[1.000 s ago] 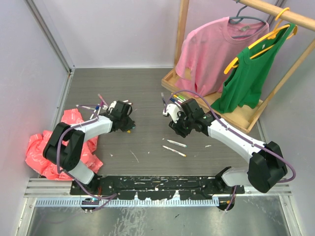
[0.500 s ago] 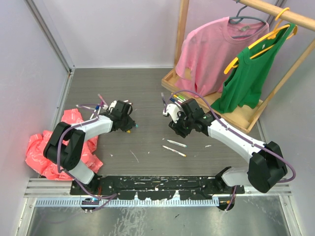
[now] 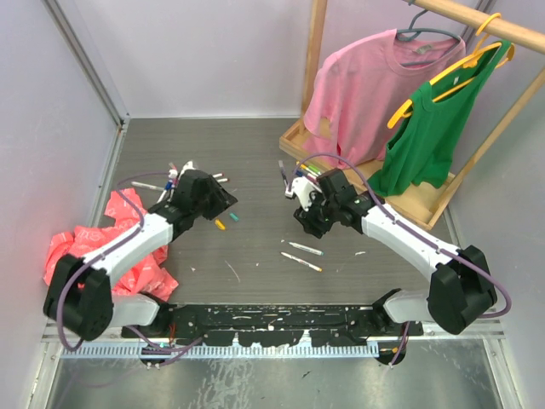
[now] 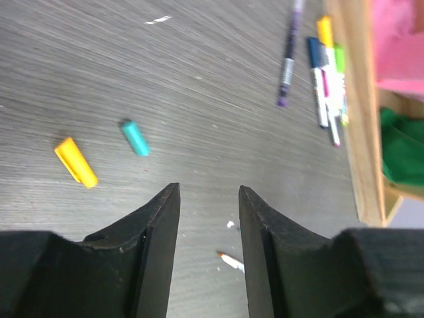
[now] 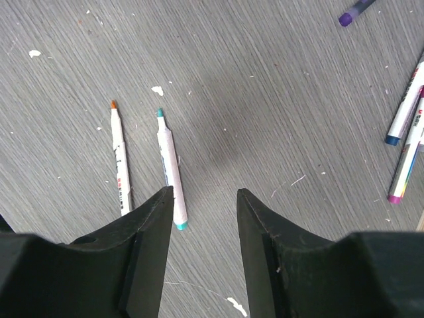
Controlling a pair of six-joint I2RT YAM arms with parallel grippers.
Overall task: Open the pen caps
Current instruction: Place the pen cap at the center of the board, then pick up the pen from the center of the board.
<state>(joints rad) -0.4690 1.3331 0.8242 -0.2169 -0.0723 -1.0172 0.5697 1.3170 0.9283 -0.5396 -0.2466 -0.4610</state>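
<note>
A yellow cap [image 4: 75,161] and a teal cap [image 4: 135,138] lie loose on the grey table, near my left gripper [image 4: 209,192], which is open and empty. From above the caps [image 3: 220,225] sit just below the left gripper [image 3: 221,204]. Two uncapped pens, orange-tipped [image 5: 120,165] and teal-tipped [image 5: 169,165], lie under my right gripper [image 5: 204,193], which is open and empty. From above these pens [image 3: 305,249] lie below the right gripper [image 3: 305,220]. Several capped pens [image 4: 328,73] lie by the wooden base.
A wooden rack base [image 3: 409,204] with a pink shirt [image 3: 366,94] and a green top [image 3: 434,128] stands at the back right. A crumpled red bag [image 3: 81,256] lies at the left. More pens [image 3: 153,183] lie behind the left arm.
My left gripper has pulled back and up from the table, and the yellow and teal caps now lie uncovered beside it. The right gripper has barely moved.
</note>
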